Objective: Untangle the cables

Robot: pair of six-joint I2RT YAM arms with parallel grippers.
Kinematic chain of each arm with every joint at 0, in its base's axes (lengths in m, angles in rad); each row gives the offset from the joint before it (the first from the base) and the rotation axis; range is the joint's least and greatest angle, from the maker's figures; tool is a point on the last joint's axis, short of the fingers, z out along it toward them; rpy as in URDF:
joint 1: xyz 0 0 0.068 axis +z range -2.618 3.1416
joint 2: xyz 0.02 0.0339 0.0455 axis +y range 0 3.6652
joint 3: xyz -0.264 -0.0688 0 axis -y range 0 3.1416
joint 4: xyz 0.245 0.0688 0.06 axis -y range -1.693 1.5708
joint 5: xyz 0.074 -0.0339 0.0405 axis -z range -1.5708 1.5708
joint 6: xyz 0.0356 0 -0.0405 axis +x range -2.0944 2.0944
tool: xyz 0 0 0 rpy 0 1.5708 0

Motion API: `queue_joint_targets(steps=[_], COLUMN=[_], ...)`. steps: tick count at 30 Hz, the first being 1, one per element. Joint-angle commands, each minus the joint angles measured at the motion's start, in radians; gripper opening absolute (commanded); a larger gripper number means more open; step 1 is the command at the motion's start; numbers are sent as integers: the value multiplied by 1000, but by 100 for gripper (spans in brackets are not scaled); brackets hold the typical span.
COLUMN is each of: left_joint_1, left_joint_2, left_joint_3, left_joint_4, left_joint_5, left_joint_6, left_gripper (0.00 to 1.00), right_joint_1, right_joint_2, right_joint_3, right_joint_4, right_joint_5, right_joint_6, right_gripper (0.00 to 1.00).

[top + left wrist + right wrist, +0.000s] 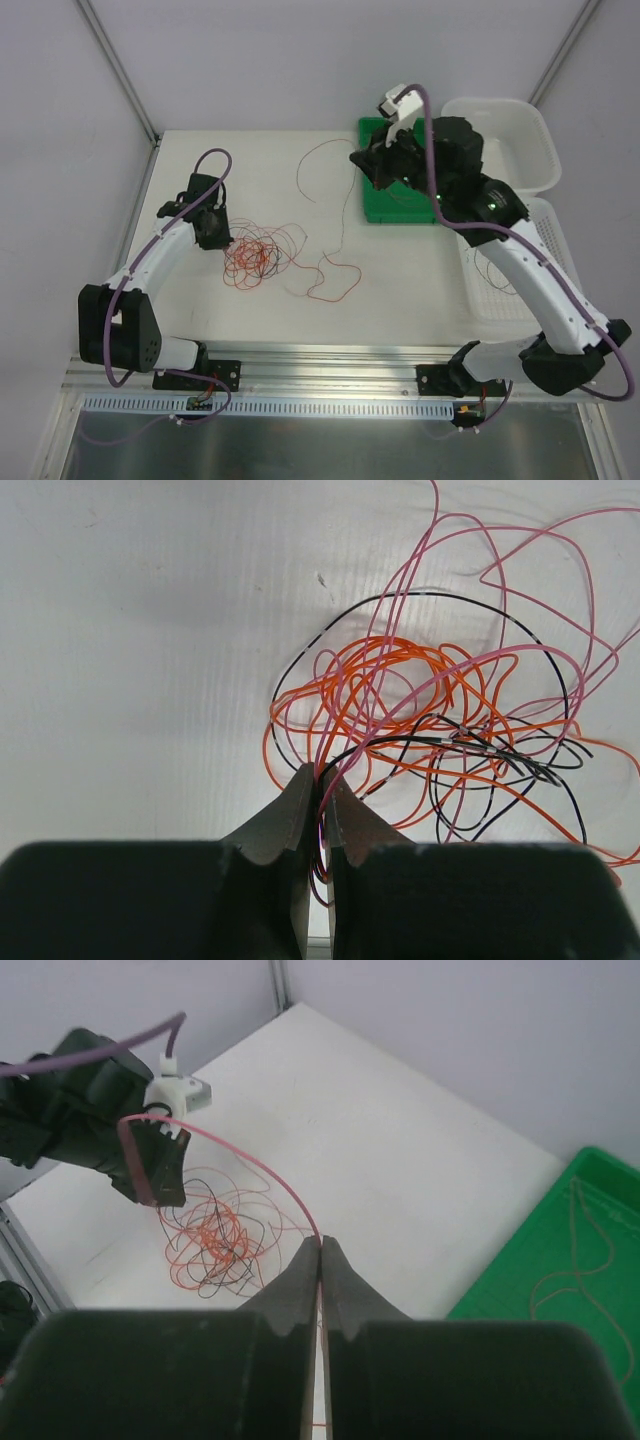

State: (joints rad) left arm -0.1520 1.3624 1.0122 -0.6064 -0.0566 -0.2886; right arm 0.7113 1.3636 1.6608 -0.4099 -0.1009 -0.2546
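- Cables (258, 257) are heaped in a loose red, orange and black tangle on the table (260, 170), left of centre.
- At the tangle's left edge the left gripper (318, 777) is lowered, its jaws pressed together on a few pink and orange strands.
- Over the left edge of the green tray (400, 212) the right gripper (320, 1247) is held high, jaws pinched on a single red strand (250, 1165) that arcs left toward the left arm.
- An orange wire (565, 1285) is seen lying in the tray.
- A wavy red wire (330, 282) is trailed right of the tangle.
- White baskets (520, 150) are set just right of the tray.
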Motion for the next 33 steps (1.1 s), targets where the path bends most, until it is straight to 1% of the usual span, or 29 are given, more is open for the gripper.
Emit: queue_joint_targets(steps=[1,4,7,11,12,14,20,22,27,31,33], left_joint_1=[-12,-12,-14,-14,-15,-18,-37,-44,-55,-58,-58], left_joint_2=[17,27,30,27,27,30,33,32,35,41,41], left_joint_3=[-1,0,2,-1,-1,-4,-4,-3,-3,0,2], left_joint_4=[-3,-6,-9,-10,-9,-9,-10,-10,-12,-13,-13], left_joint_5=[-11,-15,-20,-2,4,6,11,12,12,23,26], left_joint_6=[26,28,28,28,28,32,37,37,40,42,43], left_gripper=[5,5,6,6,6,6,6,6,6,6,6], right_joint_1=[-3,-7,-7,-27,-33,-64,-166,-190,-279,-343,-378], right_joint_2=[-67,-121,-167,-170,-164,-132,3,31,144,207,236], right_joint_3=[74,134,157,154,146,142,244,266,379,441,465], right_joint_4=[-154,-184,-161,-101,-81,-24,39,89,140,180,206], right_joint_5=[78,95,168,283,335,378,379,371,372,319,267], right_joint_6=[-32,-31,-47,-95,-115,-132,-143,-156,-152,-101,-63], right_gripper=[1,1,1,1,1,1,1,1,1,1,1])
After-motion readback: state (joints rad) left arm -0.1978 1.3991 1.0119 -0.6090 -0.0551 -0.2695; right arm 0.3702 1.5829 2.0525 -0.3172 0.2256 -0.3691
